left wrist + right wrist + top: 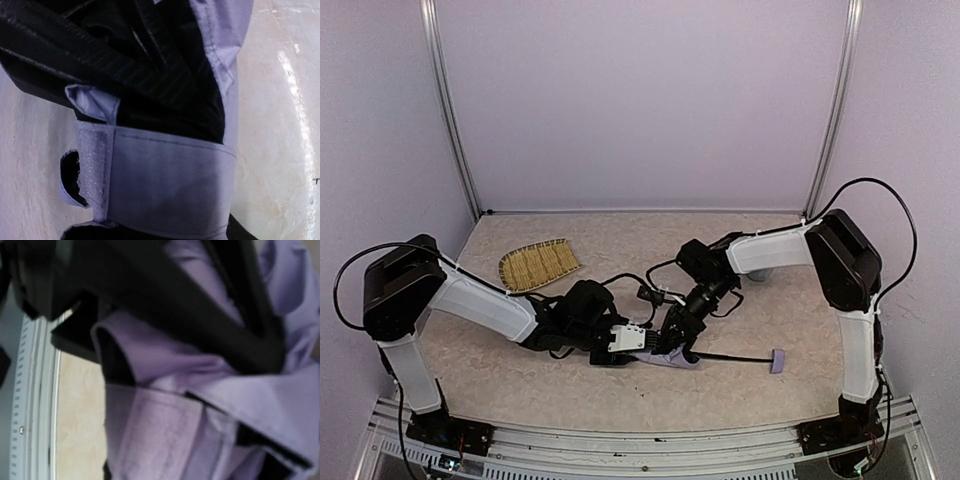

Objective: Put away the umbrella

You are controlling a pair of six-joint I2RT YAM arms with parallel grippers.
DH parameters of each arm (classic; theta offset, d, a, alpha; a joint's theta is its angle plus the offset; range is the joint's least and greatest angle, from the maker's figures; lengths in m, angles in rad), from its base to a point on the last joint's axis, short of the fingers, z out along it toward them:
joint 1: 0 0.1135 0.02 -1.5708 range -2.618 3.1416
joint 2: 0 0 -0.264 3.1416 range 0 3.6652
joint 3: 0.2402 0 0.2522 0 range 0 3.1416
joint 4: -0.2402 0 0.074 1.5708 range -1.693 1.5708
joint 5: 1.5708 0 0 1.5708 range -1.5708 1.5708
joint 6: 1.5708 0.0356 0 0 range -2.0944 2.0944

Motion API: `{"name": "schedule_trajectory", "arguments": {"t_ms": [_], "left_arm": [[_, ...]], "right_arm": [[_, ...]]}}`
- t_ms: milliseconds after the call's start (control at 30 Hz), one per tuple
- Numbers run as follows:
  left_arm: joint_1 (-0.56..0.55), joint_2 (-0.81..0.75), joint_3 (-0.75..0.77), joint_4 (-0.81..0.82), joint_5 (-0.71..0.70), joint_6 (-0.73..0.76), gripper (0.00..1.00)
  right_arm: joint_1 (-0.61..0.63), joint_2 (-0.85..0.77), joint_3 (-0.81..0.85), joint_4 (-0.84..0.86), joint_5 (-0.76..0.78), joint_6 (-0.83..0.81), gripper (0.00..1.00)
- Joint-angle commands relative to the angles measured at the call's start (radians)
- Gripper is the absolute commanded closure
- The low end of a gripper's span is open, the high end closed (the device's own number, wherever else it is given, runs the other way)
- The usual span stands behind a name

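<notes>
Top external: umbrella (pixel 677 361) lies folded mid table (pixel 620 240), strap (pixel 165 185) wrapped | L jaws & R jaws against fabric, we can't tell grip | light, soft, slippery canopy; we judge shaft (pixel 735 357) or handle (pixel 777 360) firmest hold

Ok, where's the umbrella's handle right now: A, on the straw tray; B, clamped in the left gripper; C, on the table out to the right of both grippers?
C: the handle lies on the table at the far end of the thin black shaft, well away from the straw tray, with nothing holding it.
</notes>
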Motion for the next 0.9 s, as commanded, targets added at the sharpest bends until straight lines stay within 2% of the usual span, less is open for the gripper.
{"name": "schedule_trajectory", "arguments": {"t_ms": [0, 67, 133, 300, 467, 567, 700, 800, 867], "left_arm": [[0.001, 0.105, 0.107, -0.224, -0.007, -0.018, 0.57], [0.005, 0.128, 0.150, -0.308, 0.015, -0.020, 0.69], [0.009, 0.139, 0.180, -0.367, 0.039, -0.018, 0.73], [0.013, 0.180, 0.260, -0.525, 0.095, -0.006, 0.76], [0.027, 0.217, 0.324, -0.619, 0.149, -0.010, 0.77], [0.052, 0.230, 0.355, -0.658, 0.206, -0.024, 0.77], [0.064, 0.241, 0.376, -0.690, 0.246, -0.018, 0.77], [0.067, 0.254, 0.391, -0.709, 0.257, -0.017, 0.77], [0.068, 0.258, 0.396, -0.714, 0.263, -0.018, 0.77]], "right_arm": [[-0.010, 0.027, -0.083, -0.020, 0.172, 0.022, 0.81], [-0.034, -0.030, -0.107, 0.035, 0.173, 0.053, 0.69], [-0.060, -0.095, -0.141, 0.091, 0.173, 0.079, 0.63], [-0.113, -0.282, -0.254, 0.220, 0.240, 0.137, 0.47], [-0.113, -0.517, -0.392, 0.375, 0.353, 0.145, 0.41], [-0.058, -0.689, -0.587, 0.559, 0.441, 0.095, 0.37], [0.076, -0.858, -0.801, 0.834, 0.612, -0.021, 0.25], [0.153, -0.828, -0.821, 0.905, 0.738, -0.071, 0.20], [0.175, -0.754, -0.778, 0.882, 0.783, -0.068, 0.10]]}}
